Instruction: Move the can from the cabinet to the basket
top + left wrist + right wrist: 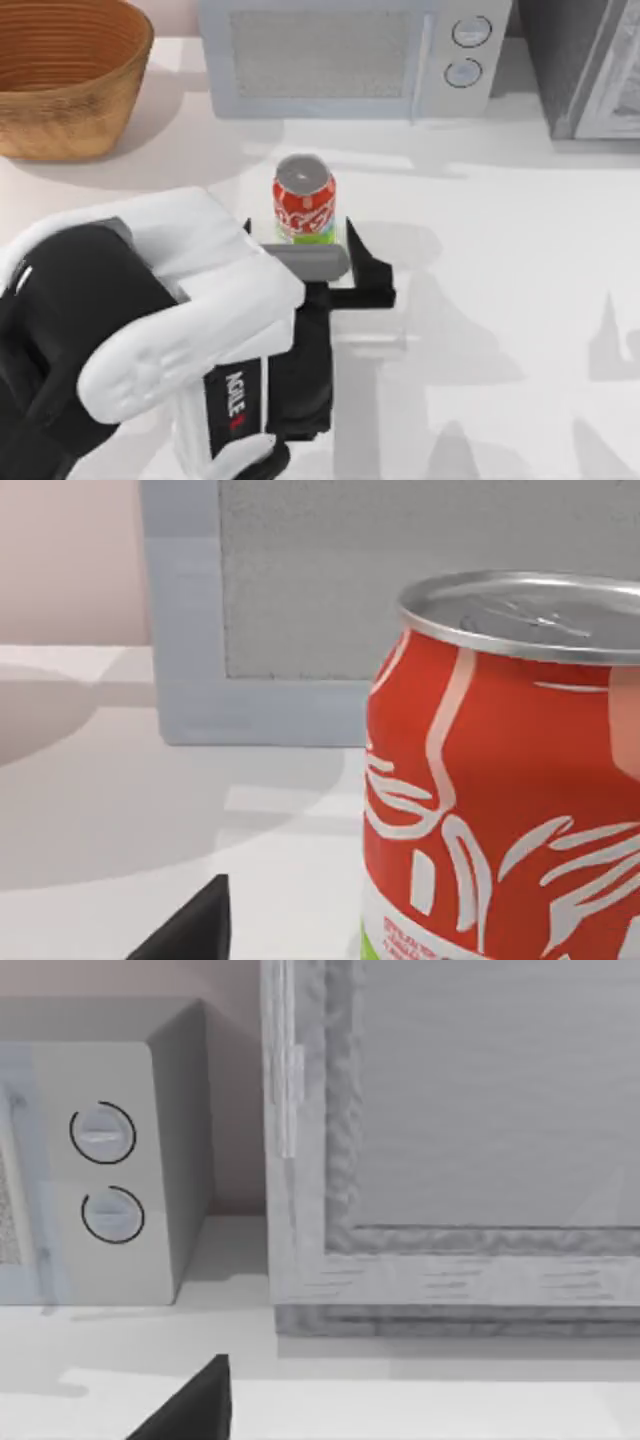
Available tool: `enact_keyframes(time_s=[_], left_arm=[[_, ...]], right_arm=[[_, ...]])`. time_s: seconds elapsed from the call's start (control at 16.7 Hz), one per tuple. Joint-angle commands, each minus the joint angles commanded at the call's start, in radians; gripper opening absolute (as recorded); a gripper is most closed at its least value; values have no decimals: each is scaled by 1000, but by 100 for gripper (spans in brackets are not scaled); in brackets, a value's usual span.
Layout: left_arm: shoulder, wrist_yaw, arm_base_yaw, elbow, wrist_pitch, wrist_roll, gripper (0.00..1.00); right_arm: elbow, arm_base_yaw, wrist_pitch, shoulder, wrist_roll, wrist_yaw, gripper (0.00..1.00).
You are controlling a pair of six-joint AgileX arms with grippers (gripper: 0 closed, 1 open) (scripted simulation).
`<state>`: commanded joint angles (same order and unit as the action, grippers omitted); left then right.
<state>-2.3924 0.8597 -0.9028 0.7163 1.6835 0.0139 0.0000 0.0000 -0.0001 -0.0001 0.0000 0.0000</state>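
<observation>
The can point(303, 200) stands upright on the white table in front of the microwave, red on top, green below, with a silver lid. My left gripper point(300, 232) is open around it, one dark finger on each side of its lower half. The left wrist view has the can point(500, 770) very close, with one fingertip point(190, 930) beside it. The basket point(60, 75) sits at the back left. At the back right stands the cabinet point(585, 70), and its pale front panel point(480, 1110) faces my right gripper point(310, 1428), which is open with nothing in it.
A light grey microwave point(350, 55) with two round knobs point(468, 50) stands at the back middle, between basket and cabinet. It also appears beside the cabinet in the right wrist view as the microwave point(110, 1160). Open table lies to the right of the can.
</observation>
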Motion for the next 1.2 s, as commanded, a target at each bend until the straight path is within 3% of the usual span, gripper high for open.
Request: enact_keyframes(time_s=[0.6,1.2], left_arm=[[-60,19,-19,22,44,0,100],[-98,-126,124,224,-124,-3,100]], right_arm=[[0,0,0,0,0,0,100],[0,0,0,0,0,0,100]])
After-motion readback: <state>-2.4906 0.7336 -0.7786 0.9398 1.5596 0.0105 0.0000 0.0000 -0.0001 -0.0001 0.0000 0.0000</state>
